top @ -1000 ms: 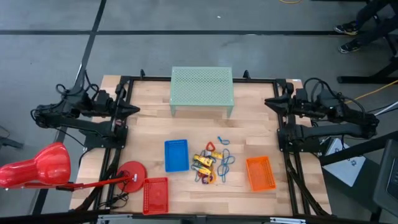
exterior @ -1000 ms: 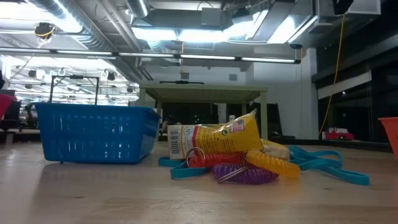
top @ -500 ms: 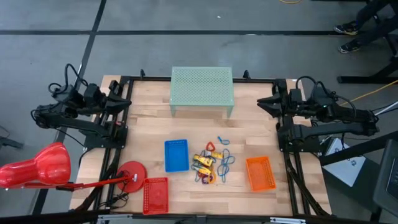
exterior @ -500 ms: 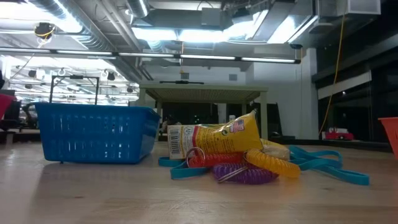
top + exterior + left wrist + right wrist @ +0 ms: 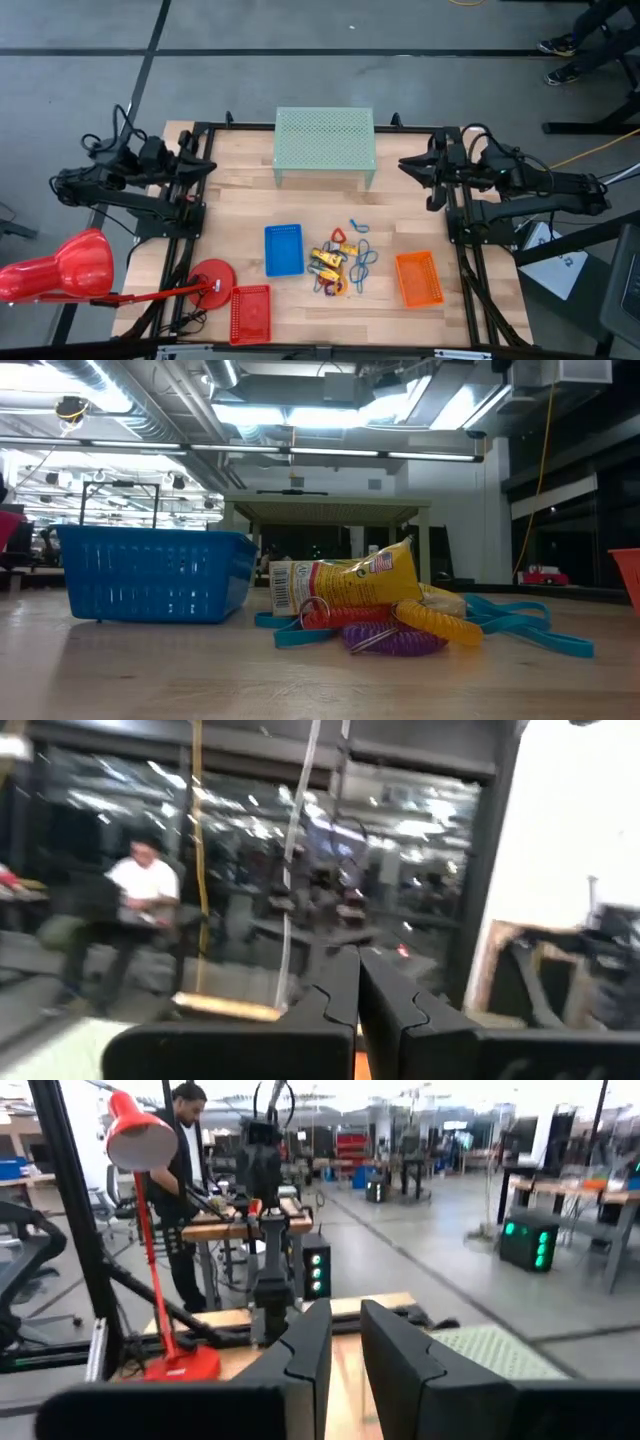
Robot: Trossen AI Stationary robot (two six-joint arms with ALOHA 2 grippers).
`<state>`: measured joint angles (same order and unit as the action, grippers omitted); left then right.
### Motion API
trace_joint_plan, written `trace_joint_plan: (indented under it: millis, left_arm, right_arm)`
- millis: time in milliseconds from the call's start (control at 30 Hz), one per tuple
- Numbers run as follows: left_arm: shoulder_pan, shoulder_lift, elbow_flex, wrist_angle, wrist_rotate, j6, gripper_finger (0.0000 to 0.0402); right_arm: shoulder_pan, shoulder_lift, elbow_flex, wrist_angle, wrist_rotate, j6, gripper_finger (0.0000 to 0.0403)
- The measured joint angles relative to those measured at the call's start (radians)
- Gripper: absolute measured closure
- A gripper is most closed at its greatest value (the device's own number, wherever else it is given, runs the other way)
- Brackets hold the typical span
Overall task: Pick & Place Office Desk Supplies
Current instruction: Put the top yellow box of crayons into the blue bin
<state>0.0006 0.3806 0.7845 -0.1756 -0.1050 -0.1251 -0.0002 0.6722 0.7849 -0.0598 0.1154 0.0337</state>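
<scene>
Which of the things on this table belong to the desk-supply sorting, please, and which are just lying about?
Belong to the job:
yellow printed packet
thin blue wire-like loops
red coiled loop
purple coiled loop

Lying about:
red desk lamp
pale green perforated metal stand

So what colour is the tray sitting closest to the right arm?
Orange; the tray shows best in the high view.
</scene>
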Motion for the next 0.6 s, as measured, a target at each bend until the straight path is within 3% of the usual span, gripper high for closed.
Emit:
trace_joint_plan:
  millis: [100,200,400,533,600]
  left_arm:
    - [0.002,0.015,0.000,-0.016,-0.077,0.012,0.0399]
    - [0.002,0.025,-0.001,-0.045,-0.077,0.009,0.0396]
    - [0.001,0.094,-0.028,-0.092,0.028,-0.077,0.0387]
    - [-0.013,0.245,-0.083,-0.015,0.030,-0.082,0.0361]
    - [-0.025,0.357,-0.111,0.032,-0.025,-0.017,0.0341]
  right_arm:
    - [0.000,0.005,0.000,0.052,0.000,-0.047,0.0341]
    - [0.002,0.005,0.000,0.077,0.000,-0.065,0.0341]
    - [0.004,0.006,0.000,0.075,-0.049,-0.068,0.0341]
    - [0.023,0.005,0.000,0.075,-0.052,-0.076,0.0341]
    - [0.029,0.006,0.000,0.075,-0.034,-0.083,0.0341]
